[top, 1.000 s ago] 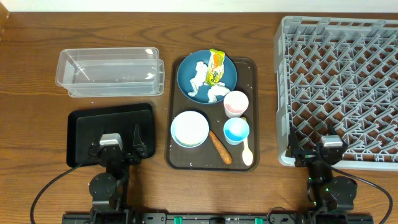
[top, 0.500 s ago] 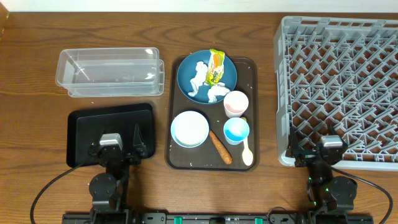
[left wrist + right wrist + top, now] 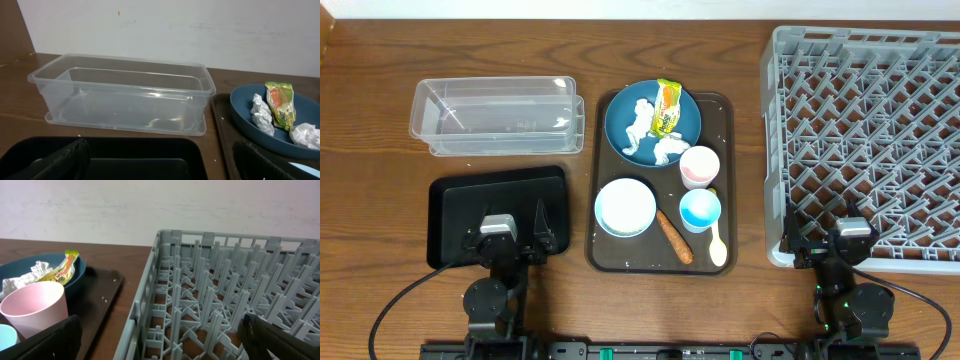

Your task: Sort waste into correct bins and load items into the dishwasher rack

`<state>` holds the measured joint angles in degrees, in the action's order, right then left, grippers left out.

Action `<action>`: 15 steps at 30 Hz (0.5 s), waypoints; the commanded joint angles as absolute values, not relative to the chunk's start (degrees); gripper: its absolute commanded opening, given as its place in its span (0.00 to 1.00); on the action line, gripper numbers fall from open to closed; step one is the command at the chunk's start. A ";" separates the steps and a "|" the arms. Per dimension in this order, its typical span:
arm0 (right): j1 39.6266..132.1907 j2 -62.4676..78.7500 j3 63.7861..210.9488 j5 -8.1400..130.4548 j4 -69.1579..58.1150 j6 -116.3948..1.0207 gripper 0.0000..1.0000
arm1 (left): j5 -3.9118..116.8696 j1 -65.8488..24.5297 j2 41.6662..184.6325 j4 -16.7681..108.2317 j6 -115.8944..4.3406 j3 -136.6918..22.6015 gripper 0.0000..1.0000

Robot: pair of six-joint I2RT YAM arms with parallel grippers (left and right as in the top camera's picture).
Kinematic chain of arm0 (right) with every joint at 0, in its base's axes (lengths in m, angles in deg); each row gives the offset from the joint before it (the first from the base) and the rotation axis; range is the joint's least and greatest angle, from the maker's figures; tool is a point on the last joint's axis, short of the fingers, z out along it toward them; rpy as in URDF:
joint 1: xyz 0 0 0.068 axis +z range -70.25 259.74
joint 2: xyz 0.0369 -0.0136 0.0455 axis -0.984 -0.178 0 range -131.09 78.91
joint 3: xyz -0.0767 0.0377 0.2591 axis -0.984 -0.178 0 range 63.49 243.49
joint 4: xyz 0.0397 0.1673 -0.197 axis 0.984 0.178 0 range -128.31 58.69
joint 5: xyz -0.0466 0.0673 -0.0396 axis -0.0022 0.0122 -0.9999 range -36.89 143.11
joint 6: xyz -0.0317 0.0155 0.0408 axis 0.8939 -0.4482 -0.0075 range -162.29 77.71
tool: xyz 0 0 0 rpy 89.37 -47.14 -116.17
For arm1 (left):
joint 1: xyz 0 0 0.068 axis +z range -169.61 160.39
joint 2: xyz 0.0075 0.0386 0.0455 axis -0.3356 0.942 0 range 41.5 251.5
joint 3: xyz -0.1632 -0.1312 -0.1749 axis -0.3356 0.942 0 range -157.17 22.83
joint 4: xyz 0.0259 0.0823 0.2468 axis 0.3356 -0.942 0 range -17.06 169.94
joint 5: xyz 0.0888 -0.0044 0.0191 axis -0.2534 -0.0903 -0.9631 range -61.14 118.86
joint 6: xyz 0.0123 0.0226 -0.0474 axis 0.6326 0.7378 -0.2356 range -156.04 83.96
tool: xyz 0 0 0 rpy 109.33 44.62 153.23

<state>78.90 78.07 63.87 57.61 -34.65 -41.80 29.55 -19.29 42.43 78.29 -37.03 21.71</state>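
On the dark brown serving tray (image 3: pixel 725 110) sit a dark blue plate (image 3: pixel 628 118) with the yellow-green wrapper (image 3: pixel 667 107) and crumpled white tissue (image 3: pixel 641 122), a white bowl (image 3: pixel 625 207), a pinkish-white cup (image 3: pixel 700 166), a light blue cup (image 3: pixel 700 210), an orange-brown stick (image 3: pixel 674 236) and a pale yellow spoon (image 3: pixel 717 243). The clear tub (image 3: pixel 497 115) and black tray (image 3: pixel 460 205) lie left of them. The grey rack (image 3: pixel 865 140) is at the right. My left gripper (image 3: pixel 500 240) is open over the black tray's front edge. My right gripper (image 3: pixel 847 243) is open over the rack's front left corner.
Loose white rice grains (image 3: pixel 665 155) lie on the plate and the serving tray. A white wall stands behind the table in the wrist views. Bare wood lies between the tub, the trays and the rack.
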 commanded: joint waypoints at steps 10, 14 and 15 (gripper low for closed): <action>78.64 78.16 63.81 57.85 -34.45 -41.38 0.99 | 28.33 -19.03 42.52 75.84 -36.25 22.60 0.93; 78.64 78.16 63.81 57.89 -34.45 -41.40 0.99 | 28.17 -19.03 42.52 75.84 -35.66 22.60 0.93; 78.64 78.16 63.81 57.87 -34.49 -41.40 0.99 | 28.17 -19.03 42.52 75.84 -35.66 22.60 0.93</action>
